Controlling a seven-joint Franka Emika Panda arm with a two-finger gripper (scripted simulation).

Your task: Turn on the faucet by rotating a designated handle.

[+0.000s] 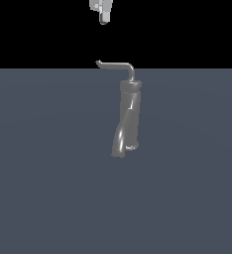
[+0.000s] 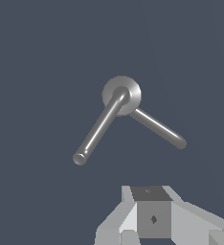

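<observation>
Faucet (image 1: 126, 119) upright, handle (image 1: 115, 65) atop (gripper (image 1: 103, 21) above)

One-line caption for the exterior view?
Claw hangs above the handle of the upright grey faucet, not touching it.

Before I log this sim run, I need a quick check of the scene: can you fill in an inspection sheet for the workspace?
Surface: flat, plain grey-blue floor, unmarked.
Faucet: tall grey column, upright, twisted and flared toward the base, standing alone on the floor.
Handle: thin bent rod on top of the column, reaching toward the exterior view's left, small upturned tip; untouched.
Clutter: nothing seen.
Gripper: white gripper hangs above the handle's tip with a clear gap; holds nothing; whether open or shut cannot be told.
Cables: nothing seen.
Surroundings: black backdrop above the floor in the exterior view; nothing else seen.
</observation>
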